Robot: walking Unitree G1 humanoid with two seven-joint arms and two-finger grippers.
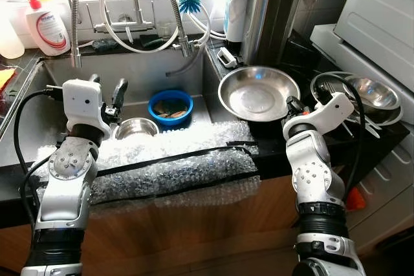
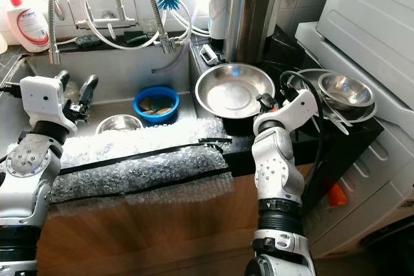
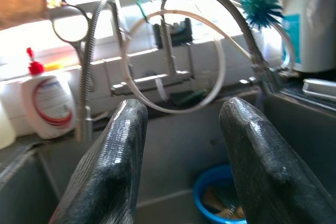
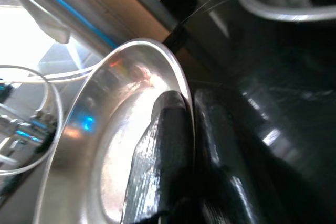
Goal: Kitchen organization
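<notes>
Right end effector (image 4: pixel 186 145) pinches the rim of the steel pan (image 1: pixel 259 93), one finger inside, one outside; pan sits on the black table (image 1: pixel 272 143) beside the sink (image 1: pixel 139 72). Left end effector (image 3: pixel 181 150) hangs empty, fingers spread, above the sink; blue bowl (image 1: pixel 171 105) just beyond it. Bubble wrap (image 1: pixel 174 163) drapes the sink's front edge.

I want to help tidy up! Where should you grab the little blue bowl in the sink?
Probably by its rim. The blue bowl sits upright on the sink floor, holding scraps, so come down from above with the open left gripper hovering beside it, one finger inside the wall, one outside.
</notes>
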